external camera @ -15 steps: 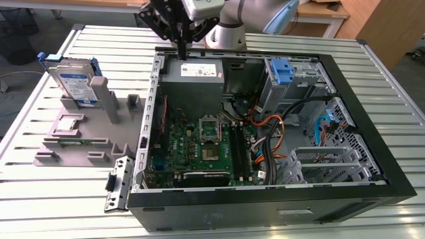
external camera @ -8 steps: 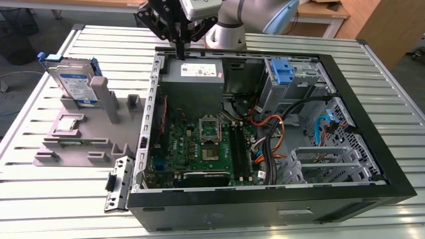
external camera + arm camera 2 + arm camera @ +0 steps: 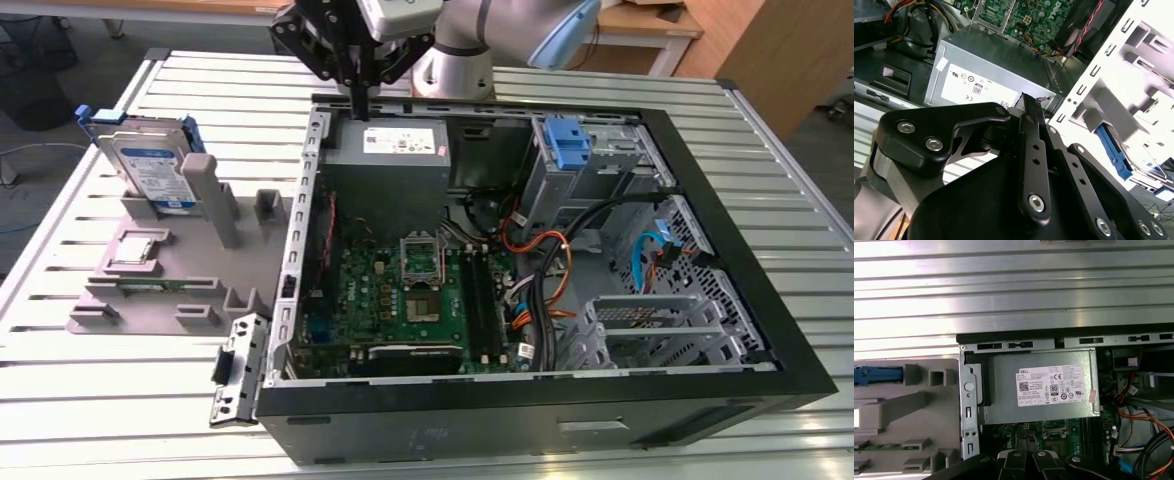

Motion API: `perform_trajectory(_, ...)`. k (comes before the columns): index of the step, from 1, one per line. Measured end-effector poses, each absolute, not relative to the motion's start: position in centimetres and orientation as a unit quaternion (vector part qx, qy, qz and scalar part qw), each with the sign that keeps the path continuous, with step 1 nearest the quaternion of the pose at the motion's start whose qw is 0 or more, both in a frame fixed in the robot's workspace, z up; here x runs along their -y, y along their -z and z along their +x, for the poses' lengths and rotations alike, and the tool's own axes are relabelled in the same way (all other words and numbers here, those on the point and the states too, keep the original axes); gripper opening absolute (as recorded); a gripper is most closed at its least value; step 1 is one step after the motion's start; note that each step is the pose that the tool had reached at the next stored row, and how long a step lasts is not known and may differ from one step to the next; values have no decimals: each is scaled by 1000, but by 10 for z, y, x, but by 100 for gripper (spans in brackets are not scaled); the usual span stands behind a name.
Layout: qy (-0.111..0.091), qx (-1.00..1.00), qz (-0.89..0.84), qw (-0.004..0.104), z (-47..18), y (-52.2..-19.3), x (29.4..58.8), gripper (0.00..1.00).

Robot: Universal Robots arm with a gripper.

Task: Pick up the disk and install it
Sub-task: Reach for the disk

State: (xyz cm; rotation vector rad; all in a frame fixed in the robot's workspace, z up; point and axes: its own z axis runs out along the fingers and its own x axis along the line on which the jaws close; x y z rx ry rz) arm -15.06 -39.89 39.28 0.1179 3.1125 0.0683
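Observation:
The disk (image 3: 151,168), a silver drive with a white-and-blue label in a blue carrier, stands upright in a slot of the grey fixture (image 3: 160,295) at the exterior view's left, outside the computer case. Its blue edge (image 3: 876,375) appears in the first wrist view. My gripper (image 3: 360,110) hangs over the case's back wall, well to the exterior view's right of the disk. It points down at the grey power-supply box (image 3: 390,152). Its black fingers (image 3: 1029,107) lie together, shut with nothing between them.
The open black computer case (image 3: 747,300) holds a green motherboard (image 3: 414,290), cables, a blue bracket (image 3: 567,140) in the upper bay and a metal drive cage (image 3: 654,325). A loose silver bracket (image 3: 234,370) lies by the case's near corner on the slatted metal table (image 3: 80,400).

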Motion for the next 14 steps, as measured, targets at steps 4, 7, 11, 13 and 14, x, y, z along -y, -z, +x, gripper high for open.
perform_trajectory(4,-22,-999,38,13,-151,-393,399,10)
perform_trajectory(7,-22,-999,38,13,-153,-393,399,10)
perform_trajectory(11,-22,-999,38,13,-153,-393,399,10)
perform_trajectory(13,-22,-999,38,13,-154,-393,399,10)
perform_trajectory(14,-22,-999,38,13,-155,-393,399,10)
